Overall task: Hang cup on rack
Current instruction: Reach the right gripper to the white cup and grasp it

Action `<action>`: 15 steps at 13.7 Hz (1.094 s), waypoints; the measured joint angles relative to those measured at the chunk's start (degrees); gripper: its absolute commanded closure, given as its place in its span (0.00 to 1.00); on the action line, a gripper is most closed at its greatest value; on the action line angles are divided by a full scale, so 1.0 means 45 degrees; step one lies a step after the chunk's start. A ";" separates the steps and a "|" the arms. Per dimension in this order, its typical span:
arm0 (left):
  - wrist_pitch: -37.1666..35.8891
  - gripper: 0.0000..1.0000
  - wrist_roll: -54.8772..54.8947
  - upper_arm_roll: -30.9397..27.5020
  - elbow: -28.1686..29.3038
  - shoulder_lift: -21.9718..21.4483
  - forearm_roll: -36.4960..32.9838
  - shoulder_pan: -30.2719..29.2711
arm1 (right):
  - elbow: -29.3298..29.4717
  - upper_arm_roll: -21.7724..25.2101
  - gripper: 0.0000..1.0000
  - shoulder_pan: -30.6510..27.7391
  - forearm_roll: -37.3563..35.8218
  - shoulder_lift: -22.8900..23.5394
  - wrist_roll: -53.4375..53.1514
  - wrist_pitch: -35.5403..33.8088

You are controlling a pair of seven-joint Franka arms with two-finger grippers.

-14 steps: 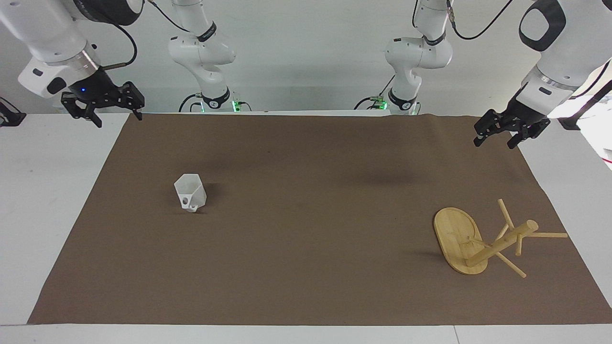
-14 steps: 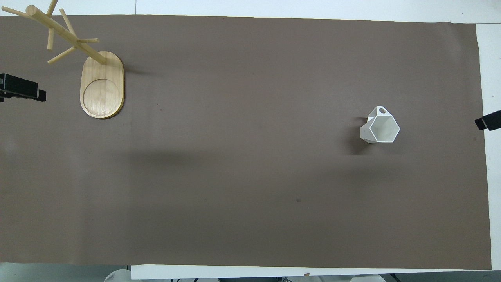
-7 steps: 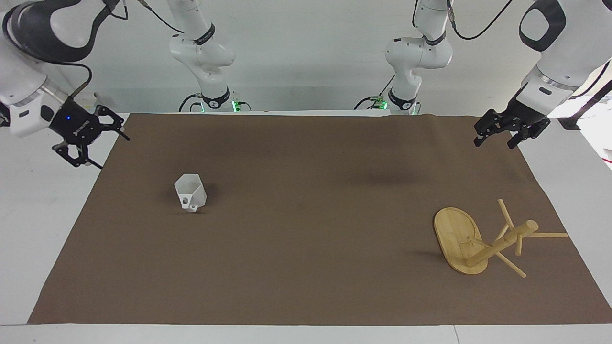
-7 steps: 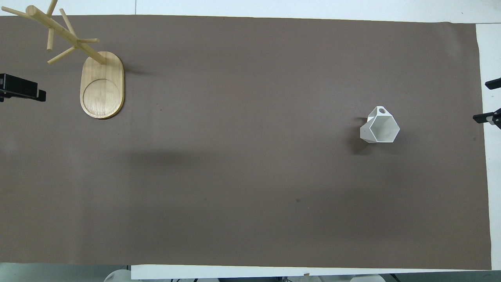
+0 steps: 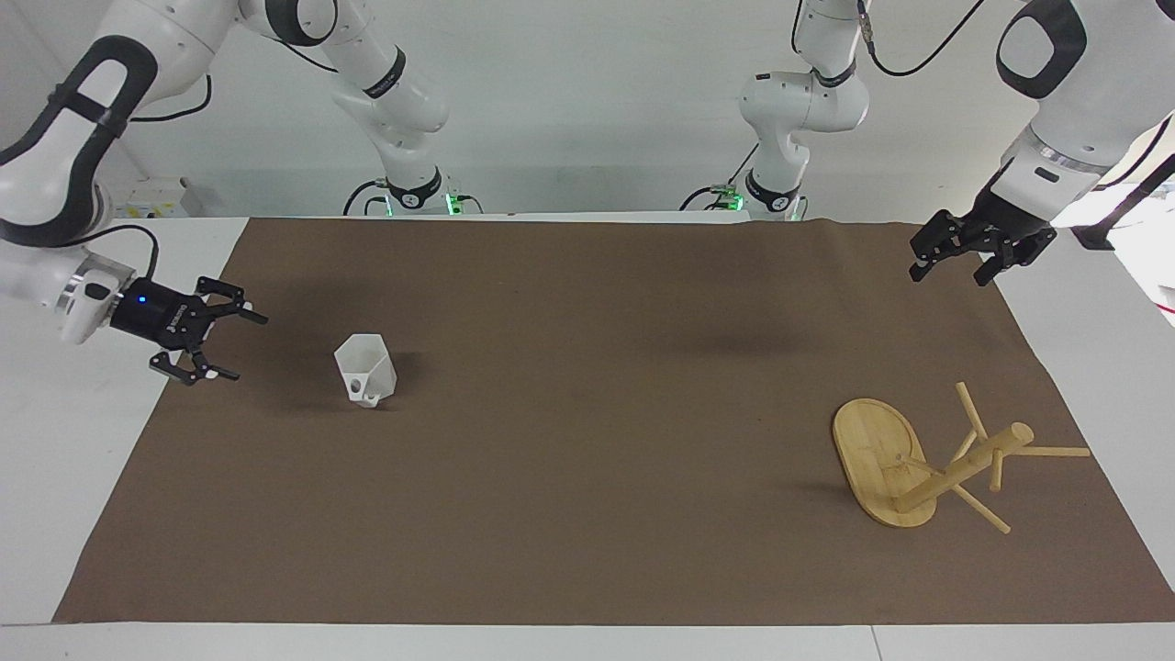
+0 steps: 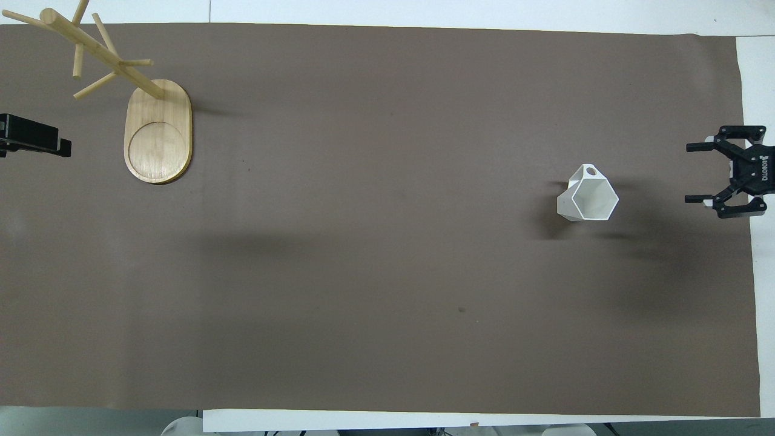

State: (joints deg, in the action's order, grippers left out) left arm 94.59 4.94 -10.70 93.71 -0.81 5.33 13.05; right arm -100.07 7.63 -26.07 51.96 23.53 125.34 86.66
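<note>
The white faceted cup (image 5: 365, 369) (image 6: 588, 197) stands mouth up on the brown cloth, toward the right arm's end of the table. Its handle points away from the robots. My right gripper (image 5: 250, 349) (image 6: 688, 172) hangs low over the cloth's edge beside the cup, open, fingers pointing toward it, with a clear gap between them and the cup. The bamboo rack (image 5: 927, 464) (image 6: 154, 130) stands on its oval base toward the left arm's end, with nothing on its pegs. My left gripper (image 5: 950, 274) (image 6: 36, 138) waits open above the cloth's corner, holding nothing.
A brown cloth (image 5: 587, 514) (image 6: 387, 303) covers most of the white table (image 5: 83, 477). My two white arms (image 5: 799, 110) stand on bases at the robots' edge. Only the cup and the rack sit on the cloth.
My right gripper has come down from high over the table's corner toward the cup and turned its fingers toward it. The left arm, cup and rack have not moved.
</note>
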 measured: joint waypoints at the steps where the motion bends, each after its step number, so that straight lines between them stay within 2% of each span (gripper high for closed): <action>1: 0.0000 0.00 0.0000 0.0000 0.0000 0.0000 0.0000 0.0000 | -0.0035 0.0000 0.00 -0.0216 0.0382 0.0490 0.0788 -0.0360; 4: 0.0000 0.00 0.0000 0.0000 0.0000 0.0000 0.0000 0.0000 | -0.0249 -0.0010 0.00 -0.0561 0.0950 0.1761 0.3071 -0.1070; 7: 0.0000 0.00 0.0000 0.0000 0.0000 0.0000 0.0000 0.0000 | -0.0643 -0.0103 0.00 -0.0506 0.1461 0.2631 0.4127 -0.1173; 15: 0.0000 0.00 0.0000 0.0000 0.0000 0.0000 0.0000 0.0000 | -0.1074 -0.0182 0.00 0.0090 0.1697 0.2785 0.4757 -0.1189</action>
State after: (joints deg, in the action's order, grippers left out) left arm 94.59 4.94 -10.70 93.71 -0.80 5.33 13.05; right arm -104.90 6.81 -25.67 59.60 36.07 146.75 81.31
